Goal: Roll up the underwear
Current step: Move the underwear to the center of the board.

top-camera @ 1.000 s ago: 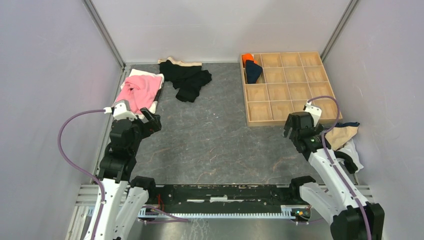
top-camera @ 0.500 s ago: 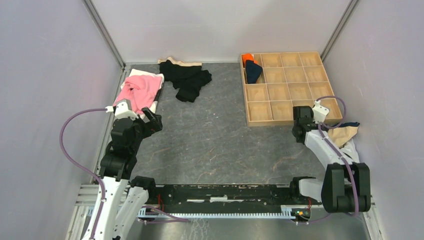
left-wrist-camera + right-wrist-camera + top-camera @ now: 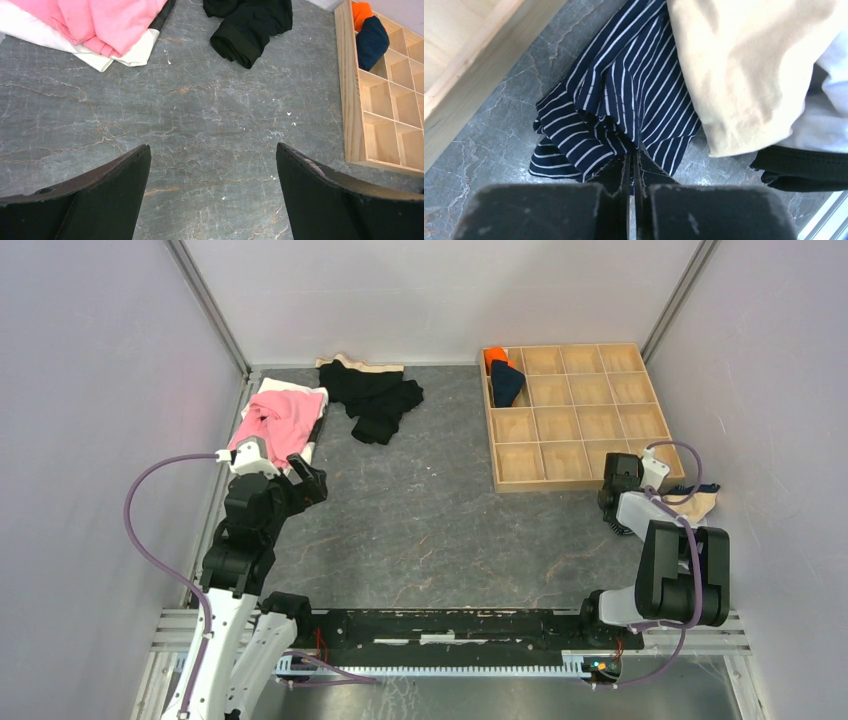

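Observation:
The navy striped underwear [image 3: 624,100] lies crumpled on the table beside the wooden tray's corner, partly under a beige cloth [image 3: 744,65]. My right gripper [image 3: 631,157] is shut, its fingertips pinching a fold of the striped cloth at its near edge. A white brief [image 3: 826,120] with a black band [image 3: 804,167] lies to the right of it. In the top view the right arm is folded down at the pile [image 3: 700,504] by the right wall. My left gripper [image 3: 212,150] hangs open over bare table, holding nothing.
The wooden compartment tray [image 3: 575,480] stands at the back right, with an orange roll [image 3: 497,358] and a navy roll [image 3: 507,385] in its far-left cells. A pink garment [image 3: 275,420] and black garments [image 3: 375,395] lie at the back left. Walls close both sides.
My right arm swung right and down to the pile by the wall, and its jaws closed on the striped cloth. The left arm has hardly moved.

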`<action>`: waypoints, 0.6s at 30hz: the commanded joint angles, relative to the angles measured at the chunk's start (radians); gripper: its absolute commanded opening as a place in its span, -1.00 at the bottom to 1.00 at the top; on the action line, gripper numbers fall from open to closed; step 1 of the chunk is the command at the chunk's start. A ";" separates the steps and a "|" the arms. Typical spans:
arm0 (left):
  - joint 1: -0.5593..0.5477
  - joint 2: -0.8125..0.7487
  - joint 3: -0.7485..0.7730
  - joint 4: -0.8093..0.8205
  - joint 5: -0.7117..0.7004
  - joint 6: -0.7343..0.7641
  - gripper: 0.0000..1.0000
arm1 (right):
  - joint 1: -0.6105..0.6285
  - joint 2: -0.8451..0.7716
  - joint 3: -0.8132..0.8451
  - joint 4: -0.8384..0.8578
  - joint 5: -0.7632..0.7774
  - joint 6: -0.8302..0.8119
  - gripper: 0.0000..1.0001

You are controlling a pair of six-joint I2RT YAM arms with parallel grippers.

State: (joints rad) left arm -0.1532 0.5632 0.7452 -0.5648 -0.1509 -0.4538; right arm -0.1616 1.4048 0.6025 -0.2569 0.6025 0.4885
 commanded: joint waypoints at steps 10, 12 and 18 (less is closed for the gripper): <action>-0.003 0.015 -0.003 0.044 0.006 -0.005 1.00 | -0.003 -0.247 -0.124 0.095 -0.272 -0.086 -1.00; -0.003 0.016 -0.003 0.044 0.004 -0.005 1.00 | -0.003 -0.350 -0.168 0.099 -0.414 -0.130 -1.00; -0.003 0.016 -0.003 0.043 -0.004 -0.006 1.00 | 0.000 -0.682 -0.122 -0.078 -0.687 -0.238 -1.00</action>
State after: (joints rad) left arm -0.1532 0.5789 0.7448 -0.5652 -0.1520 -0.4538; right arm -0.1646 0.8707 0.4061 -0.2379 0.1333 0.3496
